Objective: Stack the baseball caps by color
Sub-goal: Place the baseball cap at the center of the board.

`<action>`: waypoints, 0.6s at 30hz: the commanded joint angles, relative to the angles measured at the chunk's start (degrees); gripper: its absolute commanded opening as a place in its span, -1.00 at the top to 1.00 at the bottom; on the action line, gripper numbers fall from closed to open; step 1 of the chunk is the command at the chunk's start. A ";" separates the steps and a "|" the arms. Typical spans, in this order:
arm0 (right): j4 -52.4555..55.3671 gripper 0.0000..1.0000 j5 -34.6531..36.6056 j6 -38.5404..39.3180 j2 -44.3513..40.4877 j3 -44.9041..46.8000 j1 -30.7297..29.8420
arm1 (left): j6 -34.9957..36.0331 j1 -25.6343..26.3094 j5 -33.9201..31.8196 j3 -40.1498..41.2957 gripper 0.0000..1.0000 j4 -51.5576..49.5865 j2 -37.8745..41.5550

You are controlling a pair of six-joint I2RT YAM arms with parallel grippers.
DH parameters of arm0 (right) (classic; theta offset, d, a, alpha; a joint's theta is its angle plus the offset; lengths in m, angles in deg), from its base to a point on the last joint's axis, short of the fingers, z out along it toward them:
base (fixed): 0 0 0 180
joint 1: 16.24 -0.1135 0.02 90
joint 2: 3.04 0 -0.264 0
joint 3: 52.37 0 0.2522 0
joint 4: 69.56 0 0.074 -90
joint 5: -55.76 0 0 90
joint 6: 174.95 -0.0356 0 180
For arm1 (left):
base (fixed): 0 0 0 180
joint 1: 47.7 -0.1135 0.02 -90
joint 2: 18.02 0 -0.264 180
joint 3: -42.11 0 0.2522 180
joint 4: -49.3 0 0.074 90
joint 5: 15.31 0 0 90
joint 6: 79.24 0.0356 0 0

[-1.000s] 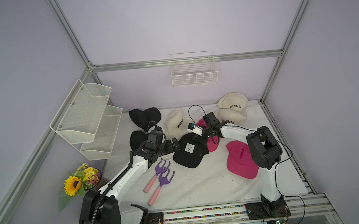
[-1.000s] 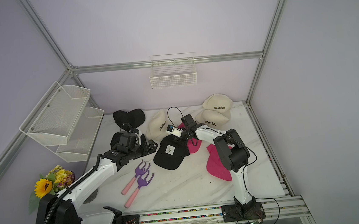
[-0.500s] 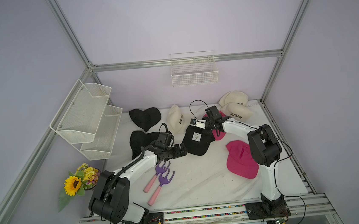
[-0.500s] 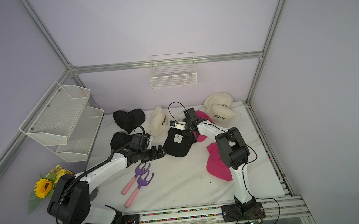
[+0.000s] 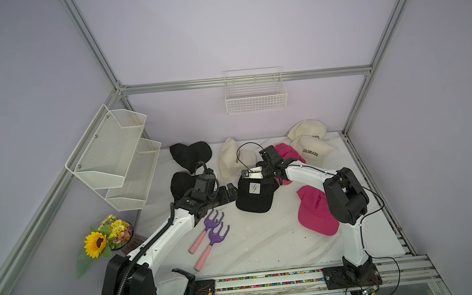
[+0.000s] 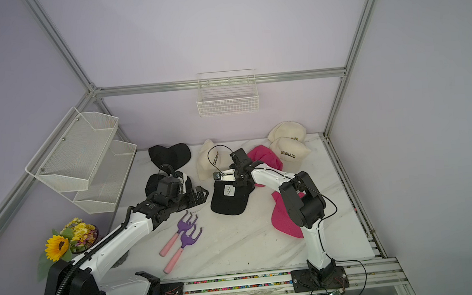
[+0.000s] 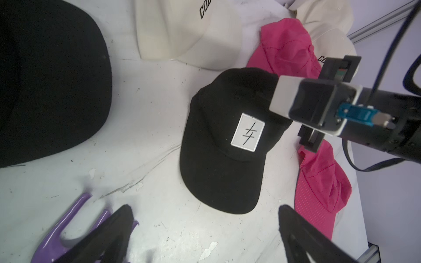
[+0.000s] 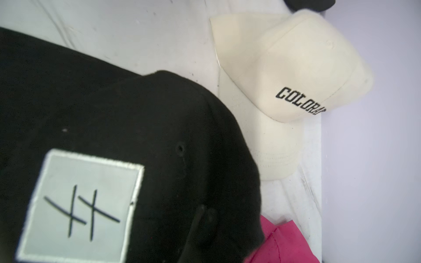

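Black patched cap (image 5: 253,203), brim toward the front rail (image 5: 269,279), clamped in right gripper (image 5: 272,175); left gripper (image 5: 231,194) agape.

Bright, even, diffuse light, soft shadows. Top views sharp; right wrist view blurs the close black patch-fronted fabric cap (image 8: 159,127).

black cap (image 7: 216,177): matt brushed cloth, woven grey patch. cream cap (image 8: 284,63): soft matt cloth, stitched lettering. pink cap (image 7: 319,189): thin dotted mesh fabric. rake (image 7: 51,243): glossy purple plastic. table (image 5: 266,239): smooth white marbled top, scuffed.
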 commanded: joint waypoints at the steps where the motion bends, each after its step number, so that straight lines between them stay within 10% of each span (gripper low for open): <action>1: -2.62 0.96 3.34 3.77 0.81 -3.95 -0.70 | -0.59 -0.82 0.28 -0.72 -1.00 0.22 -0.22; 4: -5.21 0.78 0.35 3.58 0.90 -5.51 -1.58 | -0.53 -1.26 2.03 -0.45 -1.00 2.37 -1.57; 10: -10.04 -0.43 -8.95 -11.31 -6.35 -2.57 0.63 | 1.00 -1.49 10.43 -2.78 -1.00 5.31 -6.44; 18: -39.84 -0.95 0.60 -43.55 -26.66 23.50 2.25 | 3.31 -1.47 10.43 -7.76 -0.99 3.98 -13.53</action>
